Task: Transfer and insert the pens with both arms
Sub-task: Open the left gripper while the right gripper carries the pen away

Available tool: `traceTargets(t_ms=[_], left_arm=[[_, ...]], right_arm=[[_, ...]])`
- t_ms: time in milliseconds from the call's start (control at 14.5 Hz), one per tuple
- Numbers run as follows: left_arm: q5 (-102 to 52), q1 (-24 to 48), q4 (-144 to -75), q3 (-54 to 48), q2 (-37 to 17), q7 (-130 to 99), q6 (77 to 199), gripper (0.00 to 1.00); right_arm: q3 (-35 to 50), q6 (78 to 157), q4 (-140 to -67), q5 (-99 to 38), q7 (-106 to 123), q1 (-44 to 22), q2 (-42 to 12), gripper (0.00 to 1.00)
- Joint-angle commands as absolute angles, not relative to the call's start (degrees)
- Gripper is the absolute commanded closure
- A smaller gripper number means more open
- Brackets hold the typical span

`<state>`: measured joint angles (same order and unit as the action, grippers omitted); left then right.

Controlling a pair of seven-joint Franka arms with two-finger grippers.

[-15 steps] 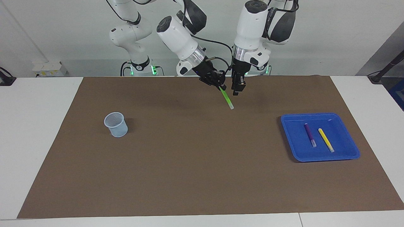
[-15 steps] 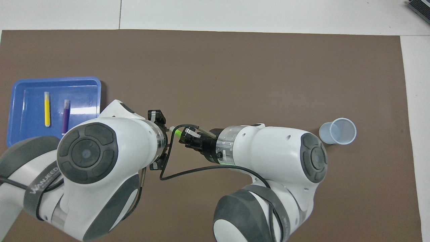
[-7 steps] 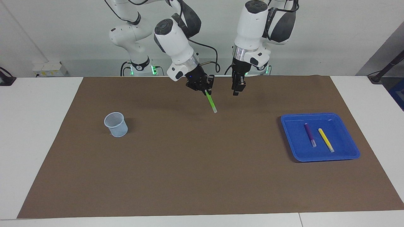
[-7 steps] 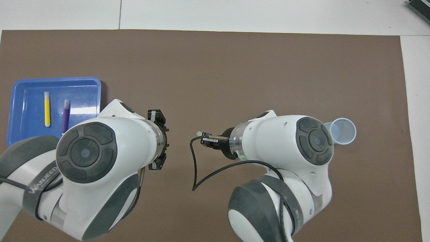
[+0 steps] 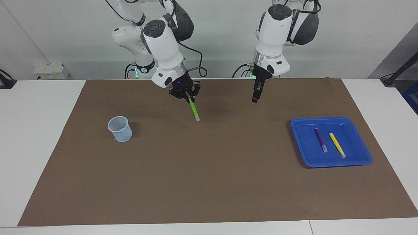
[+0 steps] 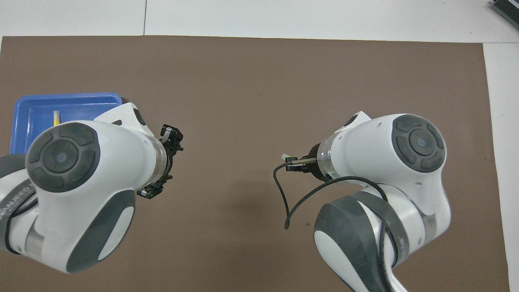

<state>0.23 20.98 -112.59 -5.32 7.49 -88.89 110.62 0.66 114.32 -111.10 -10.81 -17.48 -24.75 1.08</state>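
My right gripper [image 5: 188, 95] is shut on the upper end of the green pen [image 5: 194, 111]. The pen hangs tilted over the brown mat, pale cap end down, between the mat's middle and the cup [image 5: 120, 129]. In the overhead view only the pen's pale tip [image 6: 286, 156] shows beside my right gripper [image 6: 295, 161]. My left gripper [image 5: 255, 96] is open and empty, pointing down over the mat at the robots' edge. The purple pen [image 5: 320, 138] and yellow pen [image 5: 337, 144] lie side by side in the blue tray [image 5: 354, 130].
The pale mesh cup stands upright on the mat [image 5: 209, 179] toward the right arm's end; in the overhead view the right arm hides it. The tray [image 6: 32, 107] sits toward the left arm's end, half covered by the left arm.
My right gripper has carried the green pen away from my left gripper, toward the cup, and the pen hangs steeper. My left gripper has drawn back toward the tray's end and turned.
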Motion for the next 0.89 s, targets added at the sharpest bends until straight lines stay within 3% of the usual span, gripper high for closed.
traceTargets(t_ms=[0, 412, 825], left_arm=[[2.27, 17.06, -113.29, -5.54, 9.05, -73.98, 109.69, 0.26], [3.6, 4.95, -113.12, -5.45, 9.49, -37.93, 108.81, 0.24], [3.6, -4.38, -112.94, -5.36, 9.4, -23.07, 109.34, 0.25]], right_arm=[[1.14, 108.57, -110.57, -4.68, -10.75, -21.81, 2.37, 1.0], [1.05, 98.62, -110.57, 5.52, 4.1, -12.93, 4.92, 1.0], [1.05, 101.5, -111.36, 8.61, 20.2, -2.21, 4.83, 1.0]])
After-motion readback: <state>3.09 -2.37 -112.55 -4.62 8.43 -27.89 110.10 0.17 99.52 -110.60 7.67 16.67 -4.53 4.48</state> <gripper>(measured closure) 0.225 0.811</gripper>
